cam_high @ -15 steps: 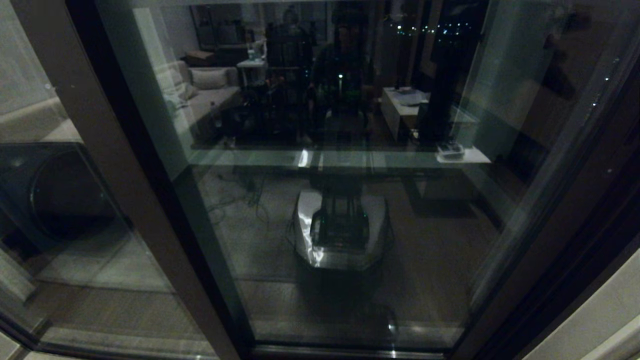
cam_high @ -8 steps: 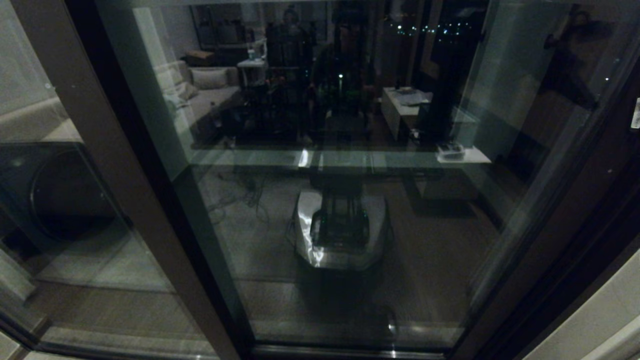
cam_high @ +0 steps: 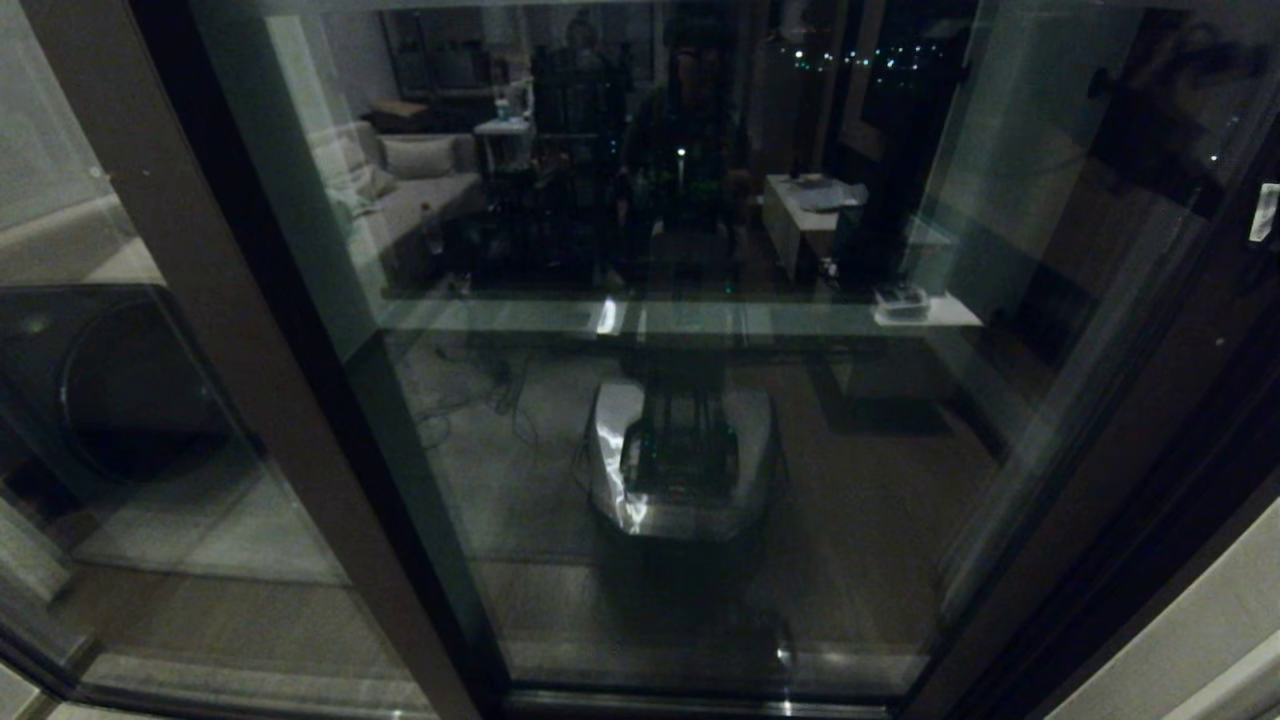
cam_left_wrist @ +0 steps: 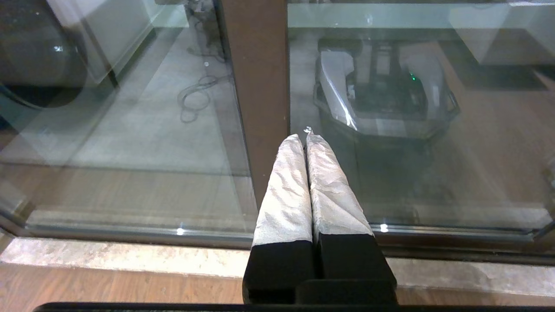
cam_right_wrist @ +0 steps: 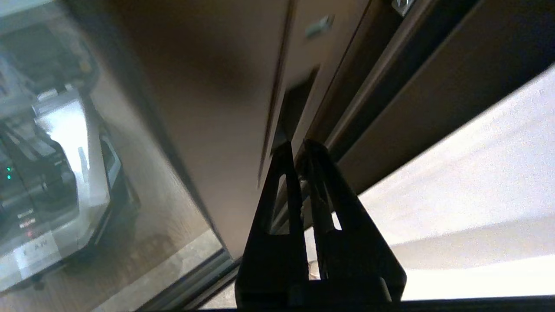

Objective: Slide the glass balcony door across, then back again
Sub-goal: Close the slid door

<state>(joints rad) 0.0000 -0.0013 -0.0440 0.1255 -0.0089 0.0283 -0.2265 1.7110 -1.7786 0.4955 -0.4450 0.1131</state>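
The glass balcony door (cam_high: 700,450) fills the middle of the head view, its dark brown stile (cam_high: 1130,420) running down the right side. In the right wrist view the stile (cam_right_wrist: 217,86) bears a narrow recessed slot handle (cam_right_wrist: 297,108). My right gripper (cam_right_wrist: 298,146) is shut, its tips at the lower end of that slot; whether they touch it I cannot tell. A pale bit of it shows at the head view's right edge (cam_high: 1264,212). My left gripper (cam_left_wrist: 303,137) is shut on nothing, low down by the edge of a plain brown post (cam_left_wrist: 256,86).
The fixed glass panel (cam_high: 110,400) and its plain brown post (cam_high: 200,300) stand at the left. The floor track (cam_left_wrist: 130,232) and a stone sill (cam_left_wrist: 108,258) run along the bottom. A pale wall (cam_right_wrist: 455,173) lies right of the door frame. The glass mirrors the room and the robot base.
The pale bit of my right gripper came into the head view at the right edge and shifted slightly up and left. Its dark reflection in the glass moved too. The door has not shifted.
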